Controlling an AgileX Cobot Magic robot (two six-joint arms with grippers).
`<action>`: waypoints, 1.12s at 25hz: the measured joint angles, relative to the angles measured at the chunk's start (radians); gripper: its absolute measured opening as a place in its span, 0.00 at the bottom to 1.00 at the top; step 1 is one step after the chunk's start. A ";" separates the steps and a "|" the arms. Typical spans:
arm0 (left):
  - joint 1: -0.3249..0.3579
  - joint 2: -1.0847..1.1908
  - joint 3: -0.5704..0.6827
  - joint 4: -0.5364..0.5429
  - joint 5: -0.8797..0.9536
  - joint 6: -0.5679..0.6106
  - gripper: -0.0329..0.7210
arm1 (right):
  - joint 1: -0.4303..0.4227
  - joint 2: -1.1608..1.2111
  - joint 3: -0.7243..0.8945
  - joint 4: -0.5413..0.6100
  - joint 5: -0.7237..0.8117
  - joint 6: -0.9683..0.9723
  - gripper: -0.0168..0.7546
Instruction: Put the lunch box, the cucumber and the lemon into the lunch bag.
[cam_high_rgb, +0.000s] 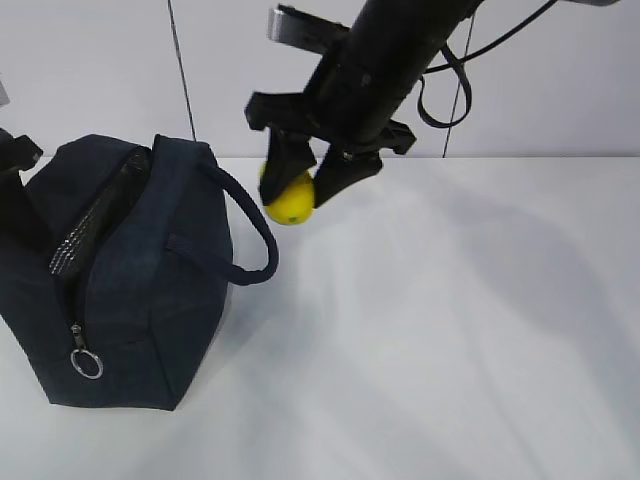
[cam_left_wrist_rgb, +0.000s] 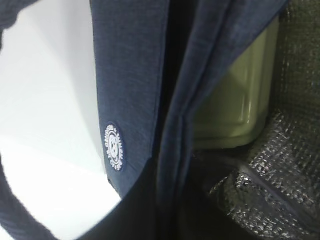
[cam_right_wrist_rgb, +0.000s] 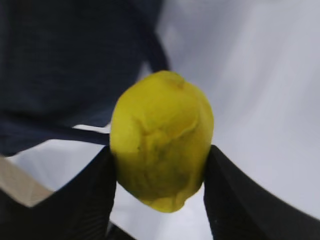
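Observation:
The navy lunch bag (cam_high_rgb: 150, 290) stands on the left of the table with its top zipper open and silver foil lining (cam_left_wrist_rgb: 295, 165) showing. In the left wrist view the lunch box (cam_left_wrist_rgb: 240, 100) lies inside the bag, its sage-green lid facing up. My right gripper (cam_high_rgb: 298, 197) hangs above the table just right of the bag's handle (cam_high_rgb: 250, 230), shut on the yellow lemon (cam_high_rgb: 290, 203), which fills the gap between the fingers (cam_right_wrist_rgb: 85, 200). My left gripper (cam_left_wrist_rgb: 165, 217) sits at the bag's far rim, shut on a fold of its fabric. The cucumber is out of view.
A metal ring pull (cam_high_rgb: 87, 363) hangs at the bag's near end. The white table (cam_high_rgb: 450, 340) stretches to the right and front of the bag. A round white logo patch (cam_left_wrist_rgb: 114, 147) is on the bag's side.

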 joint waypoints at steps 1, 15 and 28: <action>0.000 0.000 0.000 -0.008 0.000 0.005 0.05 | 0.000 -0.006 0.000 0.058 -0.010 -0.027 0.52; 0.001 0.000 0.000 -0.052 -0.002 0.040 0.05 | 0.081 0.006 0.000 0.494 -0.260 -0.234 0.52; 0.001 0.000 0.000 -0.052 -0.004 0.046 0.05 | 0.116 0.153 0.000 0.613 -0.372 -0.238 0.52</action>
